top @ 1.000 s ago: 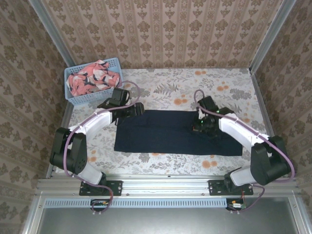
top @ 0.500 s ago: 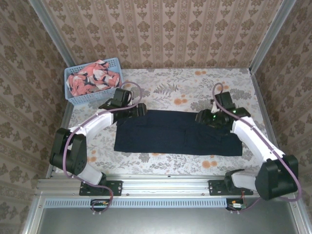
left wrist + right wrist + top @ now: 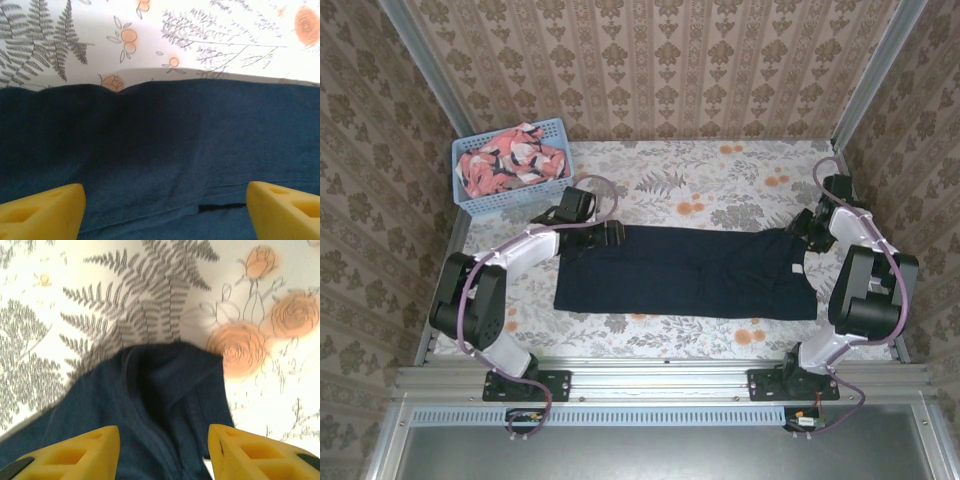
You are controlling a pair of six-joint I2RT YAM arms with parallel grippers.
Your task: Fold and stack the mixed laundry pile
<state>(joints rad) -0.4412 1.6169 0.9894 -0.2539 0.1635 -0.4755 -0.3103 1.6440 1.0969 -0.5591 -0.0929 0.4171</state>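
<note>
Overhead, you are looking down on a floral-patterned table (image 3: 720,165) where the dark navy garment (image 3: 685,272) is lying spread flat in a long rectangle, running left to right across the middle. The coral-pink garment (image 3: 510,160), printed with navy and white leaf shapes, is sitting bunched inside the light blue basket (image 3: 505,207) at the table's far left corner, well apart from the navy one.

Your left gripper (image 3: 610,232) is reaching over the far left corner of the dark navy garment. Through the left wrist camera, the left gripper (image 3: 162,212) is standing wide open. Its two yellow fingers (image 3: 40,212) are sitting at the bottom corners of the view, gripping nothing. The dark navy garment (image 3: 160,145) is stretching across beneath them, its far edge meeting the table's pale pattern. A seam is running across the fabric near the fingers.

Your right gripper (image 3: 802,228) is sitting at the far right corner of the same garment. Through the right wrist camera, the right gripper (image 3: 162,455) is holding its jaws parted too. Its yellow fingers (image 3: 75,452) are standing on either side of a rumpled corner of the dark navy garment (image 3: 150,405). The cloth is lying on the table unclamped, with a pale gap showing between it and one finger. That corner is ending beside a fern print and an orange flower.
</note>
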